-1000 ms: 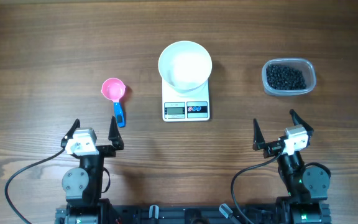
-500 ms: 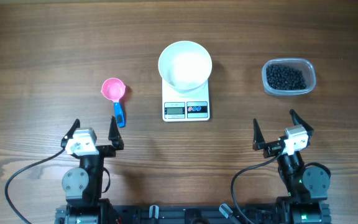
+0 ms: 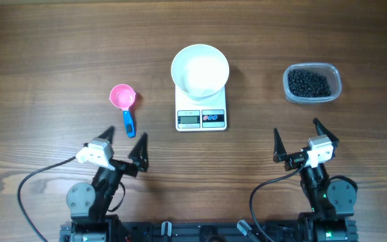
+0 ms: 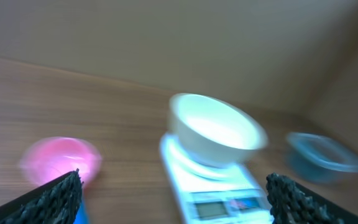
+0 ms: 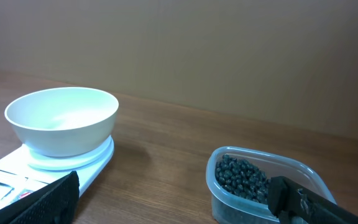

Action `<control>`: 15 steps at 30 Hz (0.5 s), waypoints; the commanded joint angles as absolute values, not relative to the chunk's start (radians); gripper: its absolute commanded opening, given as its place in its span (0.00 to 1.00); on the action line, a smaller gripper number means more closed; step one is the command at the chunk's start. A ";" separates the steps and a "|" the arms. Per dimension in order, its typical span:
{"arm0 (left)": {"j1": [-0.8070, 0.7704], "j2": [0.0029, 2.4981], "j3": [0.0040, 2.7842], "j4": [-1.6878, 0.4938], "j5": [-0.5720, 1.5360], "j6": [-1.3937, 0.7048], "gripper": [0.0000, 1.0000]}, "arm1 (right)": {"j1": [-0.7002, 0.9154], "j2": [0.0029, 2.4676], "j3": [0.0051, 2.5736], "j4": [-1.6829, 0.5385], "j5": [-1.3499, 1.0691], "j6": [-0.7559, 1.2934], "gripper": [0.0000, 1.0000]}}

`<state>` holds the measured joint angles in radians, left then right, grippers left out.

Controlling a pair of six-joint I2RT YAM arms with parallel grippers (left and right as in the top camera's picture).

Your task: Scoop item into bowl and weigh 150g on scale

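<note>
**Beans sitting in tub, both claws gaping empty**

Black beans [image 3: 308,83] are sitting heaped in the clear plastic container [image 3: 313,66], right side of the table [image 3: 46,54]. The white bowl [image 3: 200,70] is sitting empty on the scale [image 3: 201,119], centre, well apart from the container.

I'm reading the beans as small, hard, light and prone to rolling. Pinching them isn't going to work, so they're needing the scoop.

The pink scoop [image 3: 122,98] is lying left of the scale, with its blue handle [image 3: 129,124] pointing back at the arms. I'm guessing stiff, slick plastic: grip mid-handle, cup level.

The left gripper [image 3: 127,133] is hanging just beside the handle's end, jaws wide, holding nothing. The right gripper [image 3: 295,128] is gaping equally wide and empty, on the near side of the container.
</note>
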<state>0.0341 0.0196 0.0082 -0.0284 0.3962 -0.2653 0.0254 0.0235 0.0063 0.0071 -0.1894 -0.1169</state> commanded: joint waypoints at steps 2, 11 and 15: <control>0.030 0.020 0.006 0.204 0.643 -0.398 1.00 | 0.021 0.030 0.005 0.013 -0.179 -0.105 1.00; 0.104 0.121 0.413 0.013 0.563 -0.182 1.00 | 0.021 0.030 0.005 0.013 -0.179 -0.105 1.00; 0.110 0.379 0.765 -0.500 0.485 -0.166 1.00 | 0.021 0.030 0.005 0.013 -0.179 -0.105 1.00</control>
